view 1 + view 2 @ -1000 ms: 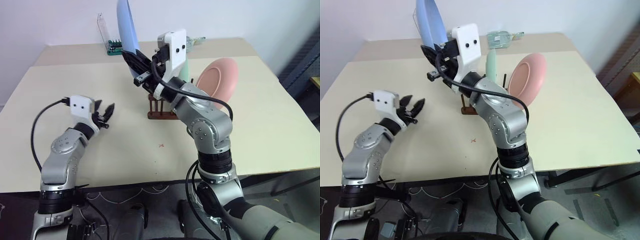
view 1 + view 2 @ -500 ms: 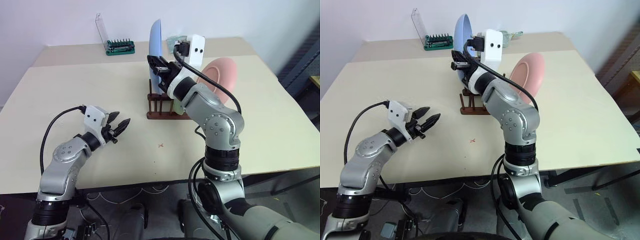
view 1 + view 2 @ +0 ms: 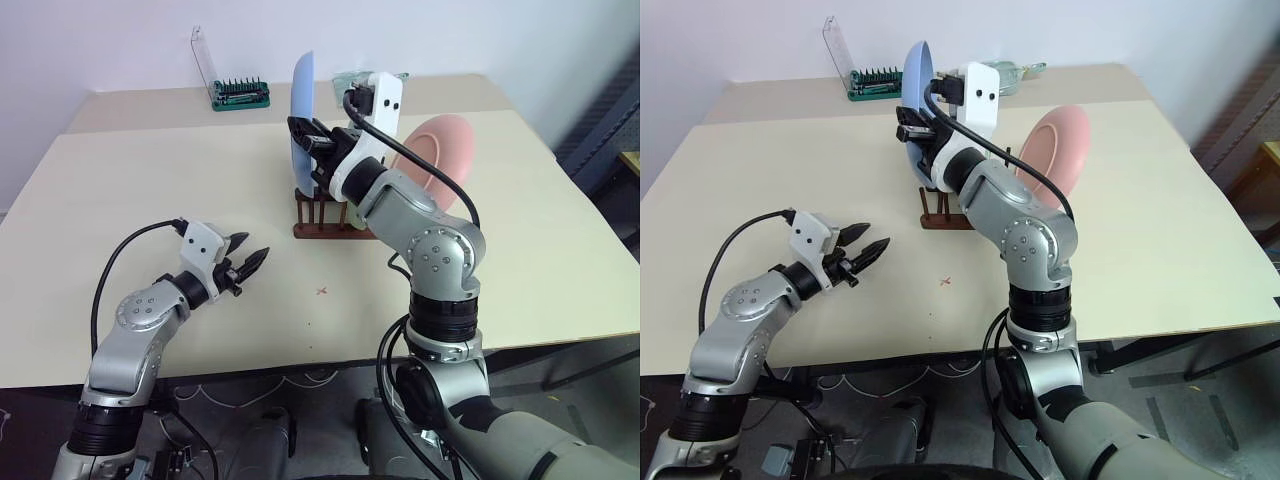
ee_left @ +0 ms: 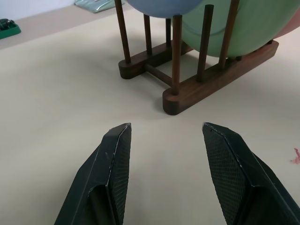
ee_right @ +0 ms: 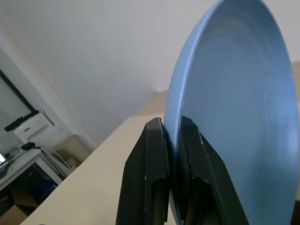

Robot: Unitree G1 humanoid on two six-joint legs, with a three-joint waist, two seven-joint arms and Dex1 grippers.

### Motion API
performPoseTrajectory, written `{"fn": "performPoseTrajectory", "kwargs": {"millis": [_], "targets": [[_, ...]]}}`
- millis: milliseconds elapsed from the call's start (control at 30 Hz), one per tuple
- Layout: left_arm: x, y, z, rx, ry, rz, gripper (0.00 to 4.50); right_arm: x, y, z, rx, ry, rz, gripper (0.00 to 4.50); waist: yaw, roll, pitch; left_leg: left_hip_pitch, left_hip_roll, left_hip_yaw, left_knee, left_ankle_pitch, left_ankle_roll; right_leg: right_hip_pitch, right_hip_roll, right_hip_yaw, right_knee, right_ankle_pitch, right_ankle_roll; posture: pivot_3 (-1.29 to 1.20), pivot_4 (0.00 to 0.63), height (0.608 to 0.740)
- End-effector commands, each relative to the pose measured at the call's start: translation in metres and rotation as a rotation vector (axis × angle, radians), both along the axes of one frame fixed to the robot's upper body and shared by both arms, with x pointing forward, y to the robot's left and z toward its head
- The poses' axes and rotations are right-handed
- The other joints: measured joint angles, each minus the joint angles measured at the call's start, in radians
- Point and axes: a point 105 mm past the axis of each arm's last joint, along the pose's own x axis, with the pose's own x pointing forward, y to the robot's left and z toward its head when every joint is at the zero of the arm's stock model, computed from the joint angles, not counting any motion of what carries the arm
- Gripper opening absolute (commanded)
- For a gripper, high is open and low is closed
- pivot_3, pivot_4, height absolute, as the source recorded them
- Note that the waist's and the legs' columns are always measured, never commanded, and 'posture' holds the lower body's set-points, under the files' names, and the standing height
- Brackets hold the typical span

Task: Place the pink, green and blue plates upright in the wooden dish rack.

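Closest to me, the left gripper (image 3: 250,257) hangs low over the bare beige table (image 3: 150,200), its two black fingers (image 4: 112,159) spread apart with nothing between them, pointed toward the wooden dish rack (image 3: 325,215) but well short of it. A small red mark (image 3: 322,291) sits on the tabletop to the right of that gripper, in front of the rack. Farther on, the right gripper (image 3: 312,140) is pinched tight on the rim of the blue plate (image 3: 301,110), holding it on edge over the rack's near end. Behind it the green plate (image 4: 243,23) already stands among the pegs, and the pink plate (image 3: 440,150) leans at the rack's far end. At the back sits a green tool holder (image 3: 240,93).
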Motion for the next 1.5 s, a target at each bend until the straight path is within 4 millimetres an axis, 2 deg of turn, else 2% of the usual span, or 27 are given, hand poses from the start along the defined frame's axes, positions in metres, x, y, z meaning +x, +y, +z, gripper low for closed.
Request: {"fn": "performPoseTrajectory", "kwargs": {"millis": [33, 167, 267, 500, 633, 800, 900, 1000, 1033, 1100, 1167, 1200, 1300, 1400, 1500], "targets": [[-0.005, -0.004, 0.012, 0.001, -0.06, -0.028, 2.44, -0.004, 0.009, 0.0, 0.08, 0.047, 0.035, 0.0, 0.0, 0.0, 0.0, 0.0, 0.0, 0.0, 0.0, 0.0, 0.0, 0.0, 0.0, 0.0, 0.0, 0.0, 0.0, 0.0, 0.15, 0.74], [-0.005, -0.005, 0.011, 0.003, -0.059, -0.035, 2.44, -0.002, 0.008, -0.002, 0.085, 0.067, 0.033, 0.0, 0.0, 0.0, 0.0, 0.0, 0.0, 0.0, 0.0, 0.0, 0.0, 0.0, 0.0, 0.0, 0.0, 0.0, 0.0, 0.0, 0.15, 0.74], [-0.006, -0.006, 0.01, 0.005, -0.058, -0.042, 2.5, 0.0, 0.007, -0.003, 0.086, 0.078, 0.027, 1.04, 0.0, 0.0, 0.0, 0.0, 0.0, 0.0, -0.001, 0.0, 0.0, 0.0, 0.0, 0.0, 0.0, 0.0, 0.0, 0.0, 0.15, 0.74], [-0.005, -0.008, 0.01, 0.004, -0.058, -0.048, 2.5, 0.0, 0.005, 0.0, 0.066, 0.053, 0.01, 4.47, 0.0, 0.0, 0.0, 0.0, 0.0, 0.0, -0.001, 0.0, 0.0, 0.0, 0.0, 0.0, -0.001, 0.0, 0.0, 0.0, 0.15, 0.74], [-0.005, -0.008, 0.01, 0.002, -0.056, -0.049, 2.5, -0.002, 0.005, 0.008, 0.05, 0.0, 0.007, 4.47, 0.0, 0.0, 0.0, 0.0, 0.0, 0.0, -0.001, 0.0, 0.0, 0.0, 0.0, 0.0, -0.001, 0.0, 0.0, 0.0, 0.15, 0.74], [-0.005, -0.01, 0.009, -0.001, -0.053, -0.057, 2.5, -0.02, 0.003, 0.043, -0.121, -0.315, 0.023, 4.47, 0.0, 0.0, 0.0, 0.0, 0.0, 0.0, -0.001, 0.0, 0.0, 0.0, 0.0, 0.0, -0.001, 0.0, 0.0, 0.0, 0.15, 0.74], [-0.005, -0.012, 0.009, 0.0, -0.051, -0.062, 2.5, -0.03, -0.001, 0.052, -0.225, -0.463, 0.02, 4.47, 0.001, 0.0, 0.0, 0.0, 0.0, 0.0, -0.001, 0.0, 0.0, 0.0, 0.0, 0.0, -0.002, 0.0, 0.0, 0.0, 0.15, 0.74], [-0.007, -0.019, 0.01, 0.001, -0.05, -0.099, 2.5, -0.032, -0.025, 0.06, -0.283, -0.525, -0.035, 4.47, 0.001, 0.0, 0.0, 0.0, 0.0, 0.0, -0.002, 0.0, 0.0, 0.0, 0.0, 0.0, -0.002, 0.0, 0.0, 0.0, 0.15, 0.74], [-0.008, -0.022, 0.01, -0.001, -0.049, -0.116, 2.5, -0.031, -0.035, 0.059, -0.292, -0.514, -0.049, 3.97, 0.001, 0.0, 0.0, 0.0, 0.0, 0.0, -0.002, 0.0, 0.0, 0.0, 0.0, 0.0, -0.002, 0.0, 0.0, 0.0, 0.15, 0.74], [-0.008, -0.025, 0.009, -0.005, -0.045, -0.131, 2.5, -0.03, -0.047, 0.055, -0.3, -0.487, -0.058, 3.23, 0.005, 0.0, 0.0, 0.0, 0.0, 0.0, -0.001, 0.0, 0.0, 0.001, 0.0, 0.0, -0.002, 0.0, 0.0, 0.0, 0.15, 0.74], [-0.007, -0.031, 0.007, -0.017, -0.037, -0.147, 2.5, -0.026, -0.052, 0.044, -0.32, -0.448, -0.079, 2.18, 0.006, 0.0, 0.0, 0.0, 0.0, 0.0, -0.001, 0.0, 0.0, 0.002, 0.0, 0.0, -0.003, 0.0, 0.0, 0.0, 0.15, 0.74], [-0.006, -0.034, 0.005, -0.017, -0.034, -0.159, 2.5, -0.025, -0.051, 0.038, -0.354, -0.446, -0.095, 1.8, 0.006, 0.0, 0.0, 0.0, 0.0, 0.0, -0.002, 0.0, 0.0, 0.002, 0.0, 0.0, -0.003, 0.0, 0.0, 0.0, 0.15, 0.74], [-0.005, -0.043, 0.004, -0.019, -0.038, -0.188, 2.5, -0.027, -0.051, 0.042, -0.356, -0.464, -0.124, 1.8, 0.001, 0.001, 0.001, 0.0, 0.0, 0.0, -0.002, 0.0, 0.0, 0.002, 0.0, 0.0, -0.003, 0.0, 0.0, 0.0, 0.15, 0.74], [-0.006, -0.048, 0.003, -0.016, -0.037, -0.218, 2.5, -0.031, -0.07, 0.051, -0.378, -0.51, -0.17, 1.8, 0.004, 0.001, 0.001, 0.0, 0.001, 0.0, -0.002, 0.0, 0.0, 0.001, 0.0, 0.0, -0.003, 0.0, 0.0, 0.0, 0.15, 0.74], [-0.007, -0.052, 0.001, -0.007, -0.034, -0.251, 2.5, -0.036, -0.103, 0.055, -0.439, -0.543, -0.23, 0.89, 0.02, 0.001, 0.0, 0.0, 0.0, 0.0, -0.002, 0.0, 0.0, 0.002, 0.0, 0.0, -0.005, 0.0, 0.0, 0.0, 0.15, 0.74]]}}
